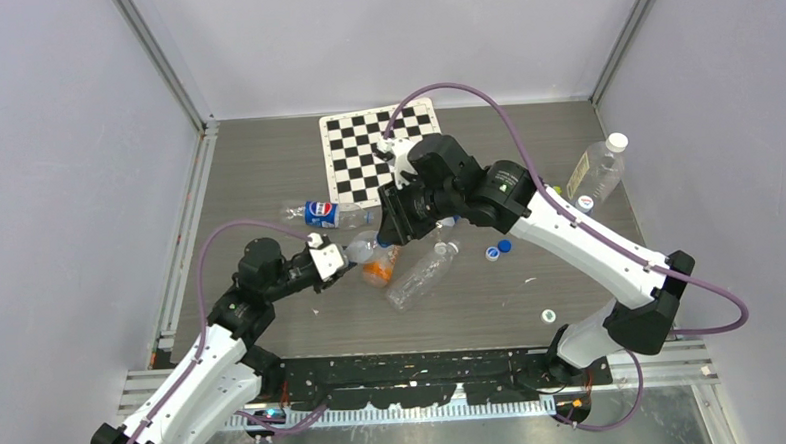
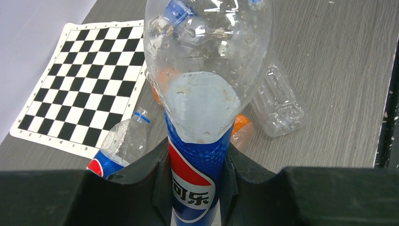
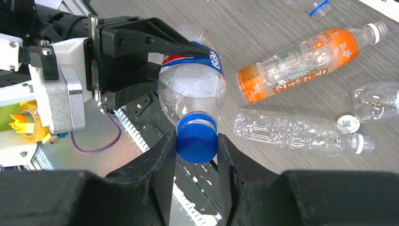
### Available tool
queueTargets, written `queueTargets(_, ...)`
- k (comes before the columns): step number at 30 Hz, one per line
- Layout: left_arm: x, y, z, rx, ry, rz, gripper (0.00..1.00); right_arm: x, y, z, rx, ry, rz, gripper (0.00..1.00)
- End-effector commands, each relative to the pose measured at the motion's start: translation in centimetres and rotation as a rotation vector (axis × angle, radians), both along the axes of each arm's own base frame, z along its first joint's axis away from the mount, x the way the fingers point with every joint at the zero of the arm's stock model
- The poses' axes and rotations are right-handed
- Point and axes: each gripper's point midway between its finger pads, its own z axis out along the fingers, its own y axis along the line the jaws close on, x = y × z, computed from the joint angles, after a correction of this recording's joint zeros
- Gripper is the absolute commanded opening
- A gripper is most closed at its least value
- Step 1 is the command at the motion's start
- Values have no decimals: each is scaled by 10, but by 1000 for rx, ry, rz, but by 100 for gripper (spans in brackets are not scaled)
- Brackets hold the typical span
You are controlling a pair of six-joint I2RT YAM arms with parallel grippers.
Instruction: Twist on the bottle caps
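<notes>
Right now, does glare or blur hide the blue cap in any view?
Right wrist: blue cap sharp between the fingers, only small glints on the held bottle. Left wrist: droplets and white reflections on its wall. Top external: evenly lit, cap's blue edge showing at the right gripper's fingertips.

Grey wood-grain table [image 1: 267,167]. At the far edge, lying flat, a checkered mat [image 1: 379,151]. Just off its near-left corner, a Pepsi bottle [image 1: 321,213] on its side. Mid-table, an orange bottle [image 1: 379,272] and a clear bottle [image 1: 421,274], both lying down, side by side. To their right, two blue caps [image 1: 504,245] close together. Nearer the front, well apart, a white cap [image 1: 549,315]. By the right edge, a capped bottle [image 1: 599,171].
</notes>
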Motion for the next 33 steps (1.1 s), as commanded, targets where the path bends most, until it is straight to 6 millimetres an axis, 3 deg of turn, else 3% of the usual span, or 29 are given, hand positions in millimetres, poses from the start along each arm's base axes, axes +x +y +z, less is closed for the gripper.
queueTargets(1, -2, -21, 107, -247, -262, -76, 34, -1, 12, -4, 44, 32, -23, 6)
queueTargets(7, 3, -18, 104, -239, -280, -44, 34, 9, 14, 2, 82, 55, -133, 6)
queueTargets(23, 16, -25, 122, -227, -408, -33, 34, 14, 14, 5, 168, 212, -356, 6)
queueTargets(28, 18, -26, 112, -181, -448, -42, 35, 11, 17, 5, 197, 303, -347, 6)
queueTargets(33, 19, -24, 99, -151, -454, -39, 35, 16, 0, 9, 178, 253, -335, 6)
